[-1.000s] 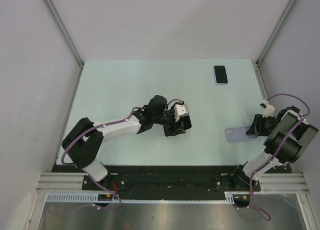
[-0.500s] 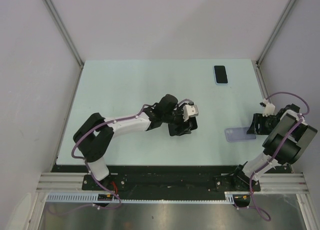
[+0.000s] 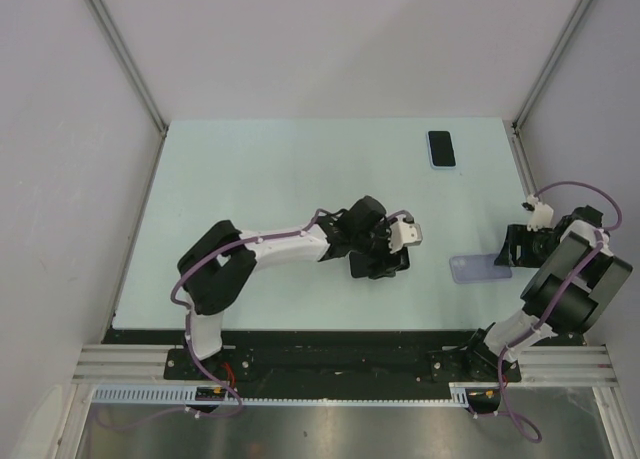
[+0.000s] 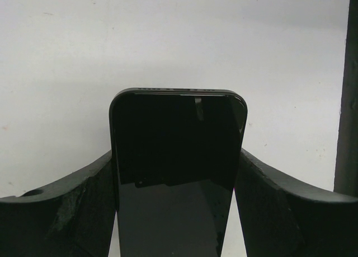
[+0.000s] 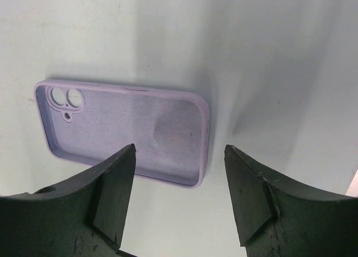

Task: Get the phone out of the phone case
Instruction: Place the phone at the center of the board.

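We hold the phone [image 4: 176, 178], case [image 5: 126, 128] empty
Our left gripper [image 4: 175, 156] clamps it, right gripper [image 5: 179, 153] gapes wide; next we lay it down.

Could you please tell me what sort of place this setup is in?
Probably a lab robot cell: a pale table boxed in by plain white panels on aluminium posts, arms bolted to a rail.

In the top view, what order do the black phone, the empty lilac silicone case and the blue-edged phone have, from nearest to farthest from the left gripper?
1. Black phone, clamped in the left gripper itself.
2. Empty lilac silicone case, lying flat to its right.
3. Blue-edged phone, far back, right of centre.
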`<action>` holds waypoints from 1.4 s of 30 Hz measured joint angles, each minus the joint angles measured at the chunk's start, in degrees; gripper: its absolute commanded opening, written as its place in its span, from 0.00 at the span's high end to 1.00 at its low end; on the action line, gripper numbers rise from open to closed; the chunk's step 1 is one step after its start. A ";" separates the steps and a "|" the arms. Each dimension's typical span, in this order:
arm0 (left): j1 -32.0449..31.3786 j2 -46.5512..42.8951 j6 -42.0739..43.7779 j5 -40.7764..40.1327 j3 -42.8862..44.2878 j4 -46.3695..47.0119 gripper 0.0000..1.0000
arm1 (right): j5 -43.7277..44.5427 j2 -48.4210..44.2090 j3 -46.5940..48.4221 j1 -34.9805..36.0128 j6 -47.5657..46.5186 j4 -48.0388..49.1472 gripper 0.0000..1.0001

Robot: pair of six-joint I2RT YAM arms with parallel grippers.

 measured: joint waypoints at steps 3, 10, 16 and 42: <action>-0.98 2.86 0.50 -0.83 3.02 -1.44 0.46 | -0.07 -1.29 -0.35 0.11 0.17 0.00 0.30; -3.19 9.46 1.40 -2.51 9.44 -5.51 0.41 | -0.87 -6.01 -0.94 0.28 0.50 -0.02 0.30; -5.03 13.81 1.44 -3.34 14.21 -8.63 0.32 | -1.77 -10.25 -1.55 0.28 0.90 -0.11 0.30; -7.21 19.28 2.34 -5.51 22.03 -12.74 0.03 | -6.71 -18.18 -3.04 -0.52 1.36 -1.90 0.30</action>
